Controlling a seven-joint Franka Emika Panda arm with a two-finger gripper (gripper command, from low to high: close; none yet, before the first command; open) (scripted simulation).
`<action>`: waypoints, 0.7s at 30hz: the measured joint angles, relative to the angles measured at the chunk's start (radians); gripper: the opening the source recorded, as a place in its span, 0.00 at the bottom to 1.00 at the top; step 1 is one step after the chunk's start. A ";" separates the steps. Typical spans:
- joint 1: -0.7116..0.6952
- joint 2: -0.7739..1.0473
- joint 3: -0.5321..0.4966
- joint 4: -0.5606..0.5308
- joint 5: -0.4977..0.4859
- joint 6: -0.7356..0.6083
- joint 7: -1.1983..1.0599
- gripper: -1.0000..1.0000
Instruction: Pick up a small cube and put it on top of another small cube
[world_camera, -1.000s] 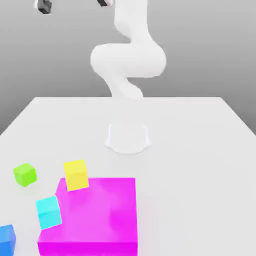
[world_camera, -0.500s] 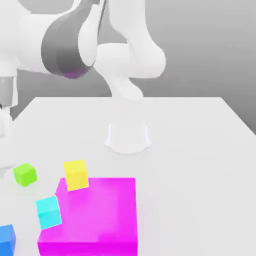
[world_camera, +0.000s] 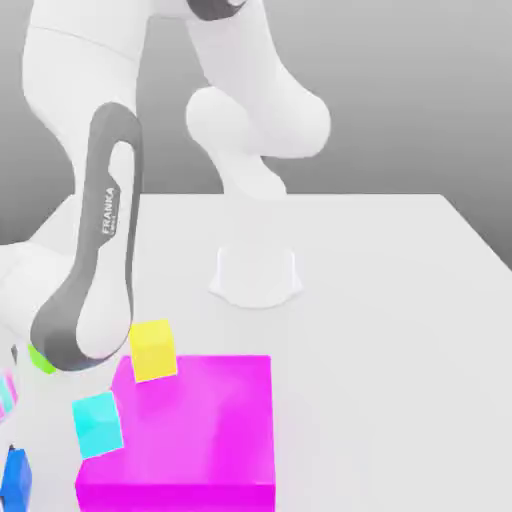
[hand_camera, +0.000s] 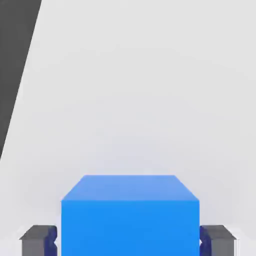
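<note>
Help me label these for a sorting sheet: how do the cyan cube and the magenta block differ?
The cyan cube is small; the magenta block is far larger. The cube is light blue-green, the block vivid pink-purple. The cube looks evenly sided, the block broad and flat. Both look plain.

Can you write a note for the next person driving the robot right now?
Tool: closed on the blue cube, one finger on each side.
Other cubes: yellow and cyan by the magenta block; green partly behind the arm, at the exterior view's left.
Done: tool around the blue cube.
Left: lift it, set it on another small cube, let go. Which one isn't said.
</note>
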 joint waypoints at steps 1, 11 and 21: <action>0.000 0.000 0.000 0.000 0.000 0.001 0.000 0.00; 0.045 -0.265 -0.032 -0.122 -0.066 -0.141 0.018 0.00; 0.079 -0.631 -0.005 -0.384 -0.157 -0.240 -0.002 0.00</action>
